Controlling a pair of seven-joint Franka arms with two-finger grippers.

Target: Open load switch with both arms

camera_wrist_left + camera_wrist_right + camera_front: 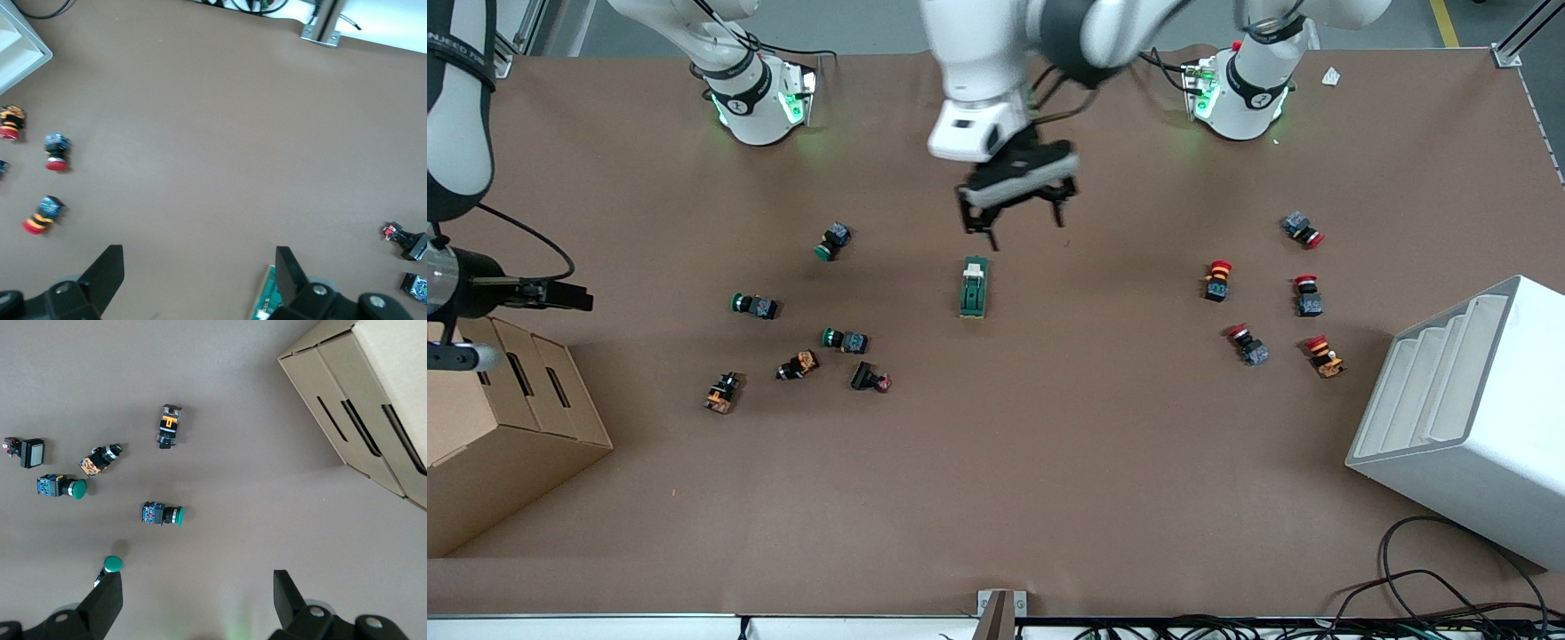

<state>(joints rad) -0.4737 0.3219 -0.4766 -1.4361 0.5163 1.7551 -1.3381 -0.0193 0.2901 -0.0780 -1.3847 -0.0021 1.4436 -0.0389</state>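
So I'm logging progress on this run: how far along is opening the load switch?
Nothing is done yet: the load switch lies untouched on the table. In hand: the left end effector hangs open high above the switch's white end. The right end effector, also open, waits over the green buttons at its end of the table. Gripping and opening the switch with both arms remain.

Brown paper-covered table (996,498), cardboard box (507,436) at one end, white stepped bin (1467,418) at the other; black cables (1432,587), perhaps grey floor.
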